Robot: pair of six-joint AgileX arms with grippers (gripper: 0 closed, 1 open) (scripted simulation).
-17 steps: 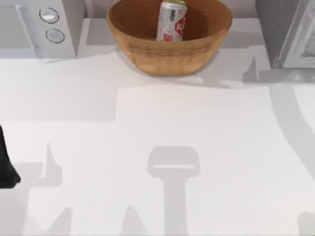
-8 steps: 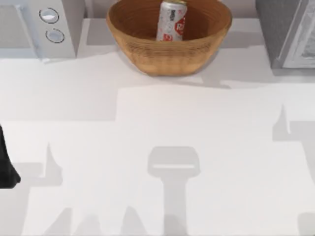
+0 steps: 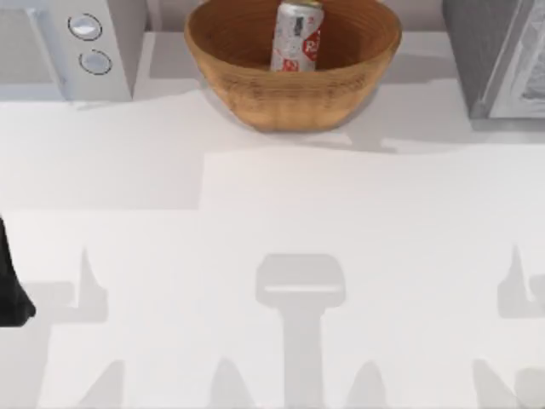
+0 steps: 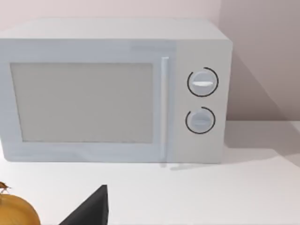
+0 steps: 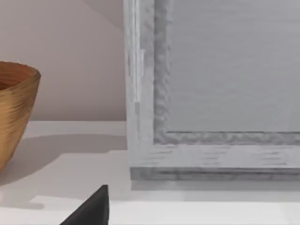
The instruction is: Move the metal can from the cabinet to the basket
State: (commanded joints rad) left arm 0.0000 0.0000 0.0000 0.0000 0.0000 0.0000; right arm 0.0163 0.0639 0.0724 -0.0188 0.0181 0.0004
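Note:
The metal can, silver with red marks, stands upright inside the tan woven basket at the back middle of the table. At the back right is the dark grey cabinet, its paler door panel facing the table. The right wrist view looks at that door panel from close by, with the basket's side beside it and a black corner of my right gripper low in the picture. My left arm sits parked at the table's left edge, and a black corner of my left gripper shows in its wrist view.
A white microwave with two round knobs stands at the back left, and the left wrist view faces its front. A yellow-brown onion-like thing lies near the left gripper. Arm shadows fall across the white tabletop.
The shadow on the table's right side has slid from near the cabinet toward the front right corner. Can, basket and left arm have not moved.

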